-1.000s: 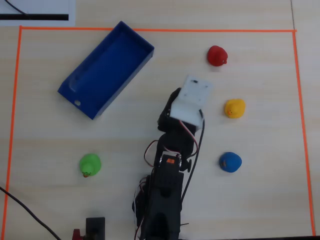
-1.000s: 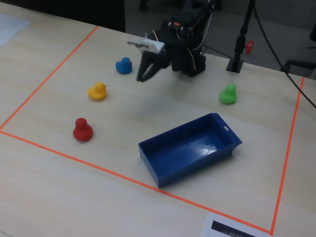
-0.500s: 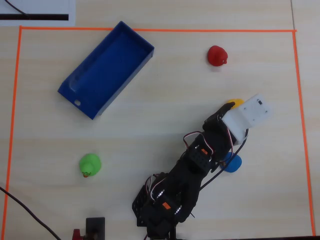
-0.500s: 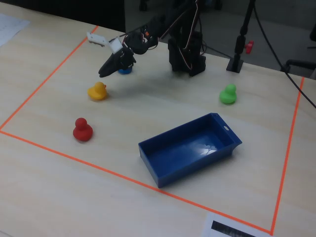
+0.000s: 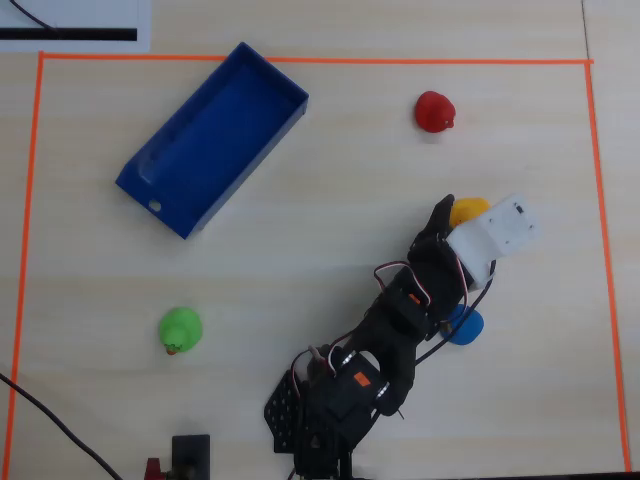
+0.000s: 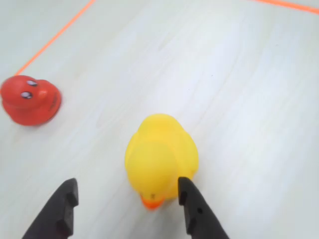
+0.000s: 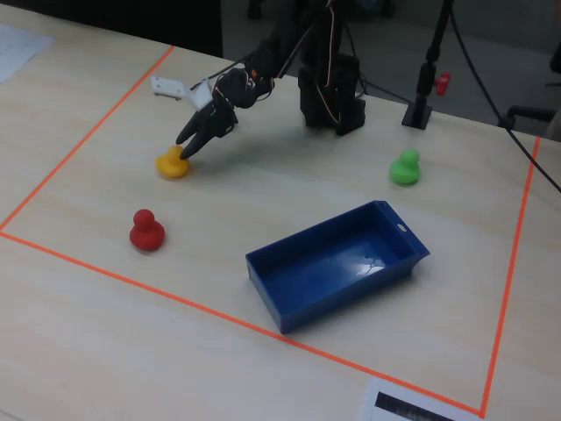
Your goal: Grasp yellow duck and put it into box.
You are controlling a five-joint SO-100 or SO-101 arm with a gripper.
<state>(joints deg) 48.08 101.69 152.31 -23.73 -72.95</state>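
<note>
- The end effector (image 6: 128,199) is seen spread wide in the wrist view, its two dark fingertips on either side of the lower frame, with nothing clamped between them
- The yellow duck (image 6: 160,158) is seen upright on the pale wooden counter (image 6: 239,74), its orange beak turned toward the camera; the right-hand fingertip (image 6: 192,201) is shown just beside or touching its flank, while the left-hand one stands apart from it
- In the overhead view the duck (image 5: 468,211) is partly covered by the arm's white housing (image 5: 497,230), right of centre in the taped area
- In the fixed view the end effector (image 7: 195,145) is lowered onto the duck (image 7: 171,164) at the left of the counter
- The box (image 5: 160,185) is found well apart from the duck, at the upper left of the overhead view, tilted diagonally, with nothing seen inside
- A red duck (image 5: 435,111) is seen above the yellow one in the overhead view, a blue duck (image 5: 468,325) below it and partly hidden by the arm, and a green duck (image 5: 181,330) at the lower left
- Orange tape (image 5: 300,60) is laid around the working area
</note>
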